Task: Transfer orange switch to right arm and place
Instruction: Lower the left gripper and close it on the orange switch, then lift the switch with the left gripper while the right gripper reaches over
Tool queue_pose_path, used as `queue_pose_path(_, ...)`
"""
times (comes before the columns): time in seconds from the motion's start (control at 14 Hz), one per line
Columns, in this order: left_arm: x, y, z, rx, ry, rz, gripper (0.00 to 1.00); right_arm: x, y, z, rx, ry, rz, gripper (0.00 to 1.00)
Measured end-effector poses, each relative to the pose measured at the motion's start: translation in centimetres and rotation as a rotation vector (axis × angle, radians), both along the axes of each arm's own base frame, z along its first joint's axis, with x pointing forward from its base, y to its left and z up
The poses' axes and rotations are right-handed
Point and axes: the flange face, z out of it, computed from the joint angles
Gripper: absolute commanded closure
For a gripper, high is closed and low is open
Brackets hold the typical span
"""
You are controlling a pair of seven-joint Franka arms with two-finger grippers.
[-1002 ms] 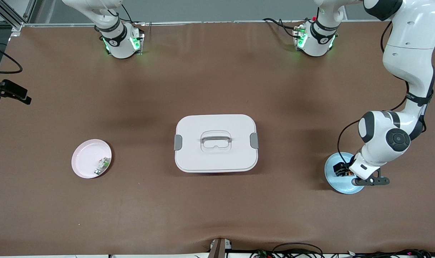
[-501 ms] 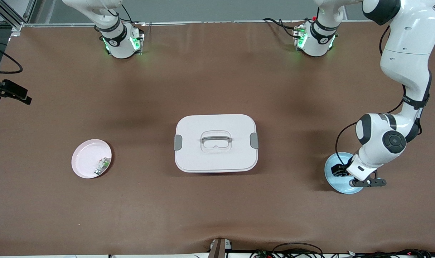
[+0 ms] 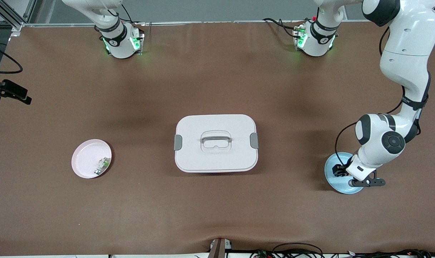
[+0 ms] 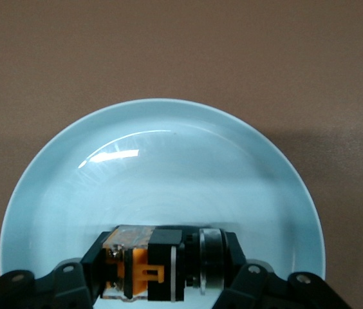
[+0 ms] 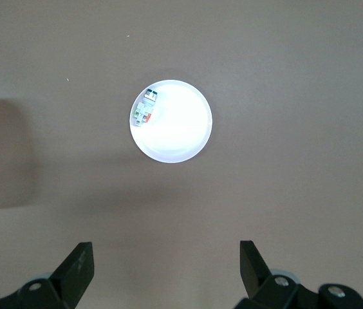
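Orange-capped and black-bodied, your small blocky push-button switch [image 4: 162, 262] lies in the pale blue round plate [image 3: 332, 179] at the lower right of the front view, where the left gripper [image 4: 168, 286] sits low with its fingers [image 4: 72, 283] bracketing the switch; you cannot tell whether they pinch it. Your right gripper [image 5: 165, 270] waits spread wide, high over the table at the left edge of the front view.

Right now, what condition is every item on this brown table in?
Tiny black switch with orange cap: in the pale blue round plate, between the left gripper fingers.
White lidded box: closed, both grey latches down.
Pink round plate: holds a small green-and-white part.
Right gripper: open, high over the table.
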Motion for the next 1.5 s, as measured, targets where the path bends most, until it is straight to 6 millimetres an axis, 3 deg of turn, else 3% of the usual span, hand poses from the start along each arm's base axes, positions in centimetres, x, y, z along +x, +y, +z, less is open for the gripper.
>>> queue_pose_path(0.07,0.0,0.0,0.0,0.0,0.0,0.0,1.0,0.0,0.0,0.0,0.0,0.0,0.0,0.0)
queue_pose_path(0.29,0.1,-0.1,0.5,0.0,-0.006,-0.001,1.0,0.0,0.0,0.0,0.0,0.0,0.0,0.0)
queue_pose_path(0.5,0.2,-1.0,3.0,0.0,0.01,-0.012,1.0,0.0,0.0,0.0,0.0,0.0,0.001,0.0)
queue_pose_path(0.93,-0.6,-5.3,9.8,-0.024,0.069,0.029,1.0,0.1,0.1,0.1,-0.001,-0.005,0.002,0.0)
queue_pose_path(1.29,-1.2,-9.6,12.1,-0.1,0.091,0.123,1.0,0.1,0.0,0.3,-0.001,-0.013,0.0,0.0)
queue_pose_path(1.5,-1.2,-13.6,14.2,-0.161,0.113,0.204,1.0,0.2,-0.2,0.7,0.011,-0.032,-0.008,0.0)
